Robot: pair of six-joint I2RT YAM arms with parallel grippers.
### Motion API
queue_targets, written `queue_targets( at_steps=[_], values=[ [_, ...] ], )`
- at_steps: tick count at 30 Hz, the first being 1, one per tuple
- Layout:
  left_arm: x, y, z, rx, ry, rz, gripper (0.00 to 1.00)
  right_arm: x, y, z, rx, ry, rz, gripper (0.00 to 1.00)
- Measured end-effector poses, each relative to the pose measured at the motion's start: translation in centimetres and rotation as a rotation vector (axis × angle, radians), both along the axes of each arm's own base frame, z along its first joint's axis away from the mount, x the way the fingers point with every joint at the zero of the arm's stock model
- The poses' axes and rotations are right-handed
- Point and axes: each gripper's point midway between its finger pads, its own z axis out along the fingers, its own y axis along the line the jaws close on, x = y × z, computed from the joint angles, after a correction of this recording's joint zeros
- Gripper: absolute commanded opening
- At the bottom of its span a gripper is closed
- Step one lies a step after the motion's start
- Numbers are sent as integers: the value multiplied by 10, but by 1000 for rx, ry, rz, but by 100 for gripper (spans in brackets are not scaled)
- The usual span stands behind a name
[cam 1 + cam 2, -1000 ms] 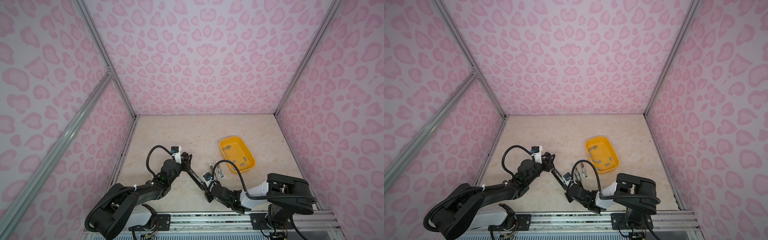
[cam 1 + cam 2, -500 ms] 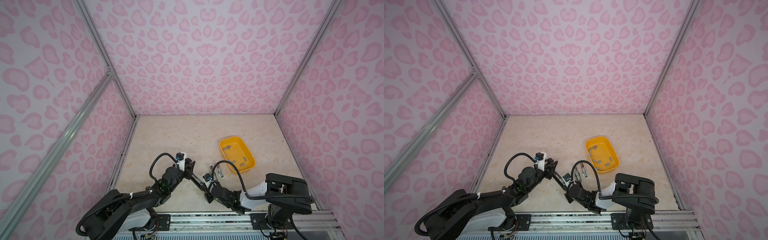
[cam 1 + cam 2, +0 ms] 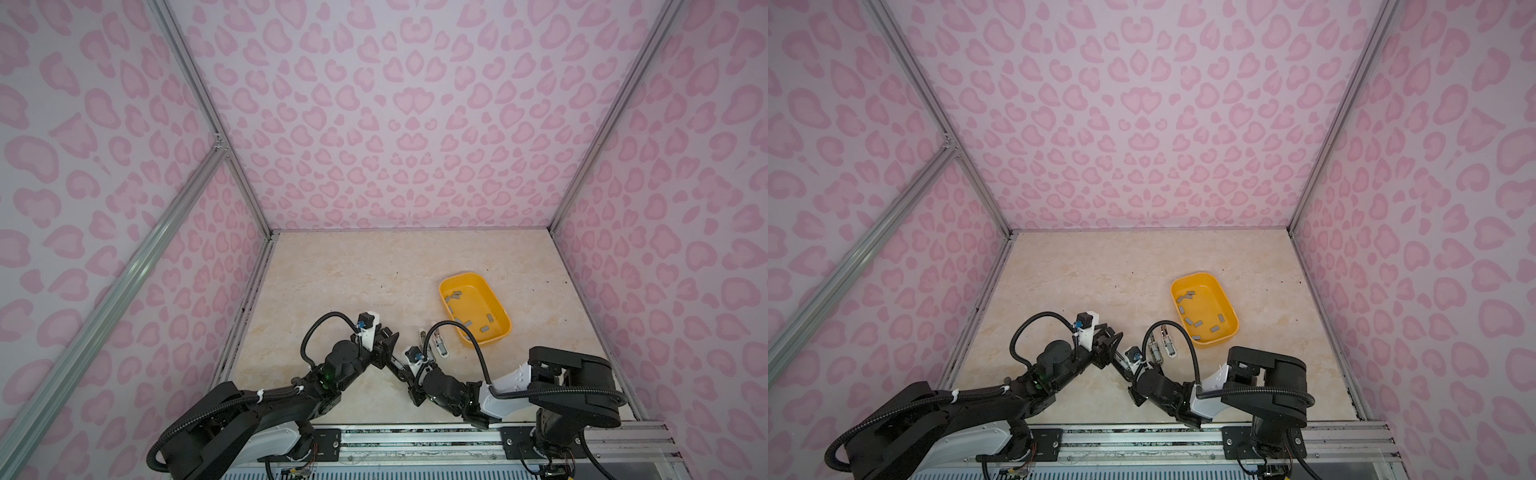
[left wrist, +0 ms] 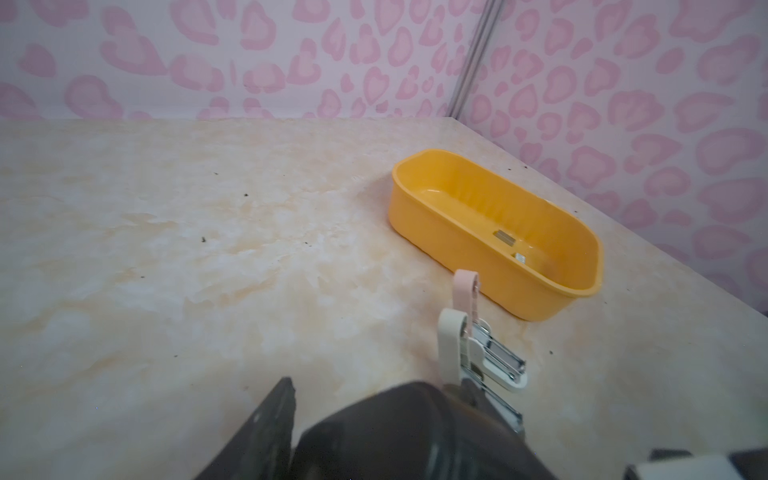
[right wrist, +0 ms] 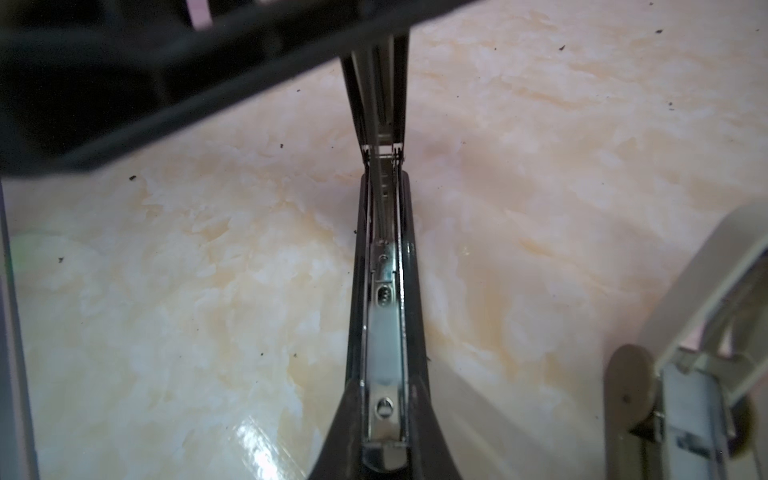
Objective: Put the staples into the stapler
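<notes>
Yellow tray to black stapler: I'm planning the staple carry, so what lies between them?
Two small open staplers lie on the table between the yellow tray and the black stapler, with the right arm's cable looping past; both top views show it.

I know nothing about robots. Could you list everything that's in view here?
yellow tray: one, yellow, right side of table.
staples: about eight visible, grey, loose in the tray.
small staplers: two, cream and pink, lying open beside the tray.
black stapler: one, black, lid raised, between the arms.
table: one, beige marble.
walls: three, pink-spotted, around the table.
right gripper: one, black, jaws shut on the black stapler.
left gripper: one, black, by the raised lid.
</notes>
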Motion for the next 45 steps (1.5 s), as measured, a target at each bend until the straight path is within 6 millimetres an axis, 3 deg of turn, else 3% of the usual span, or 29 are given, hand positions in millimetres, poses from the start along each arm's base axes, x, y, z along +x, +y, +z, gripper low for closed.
queue_targets(
  at_steps=[2, 12, 18, 27, 31, 37, 40, 45],
  values=[
    [-4, -3, -1, -4, 7, -18, 77, 0, 1, 0, 4, -1, 0, 5],
    [-10, -7, -5, 2, 15, -44, 85, 0, 2, 2, 23, 2, -4, 5],
    [-10, -4, -3, -2, 7, -28, 97, -1, 2, 2, 28, 2, -2, 8],
    [-4, -4, 35, -112, -26, 10, 96, -1, 0, 1, 28, 5, -7, 14],
    [1, 2, 43, -127, -19, 54, 96, -2, 0, 1, 29, 6, -7, 21],
    [7, 18, 34, -106, 20, 156, 96, -3, 0, 3, 35, 6, -4, 36],
    [8, 25, 30, -97, 41, 192, 96, -4, 0, 9, 48, 1, -3, 44],
    [12, 34, 21, -71, 111, 264, 96, -7, -4, 27, 86, -20, -4, 50]
  ],
)
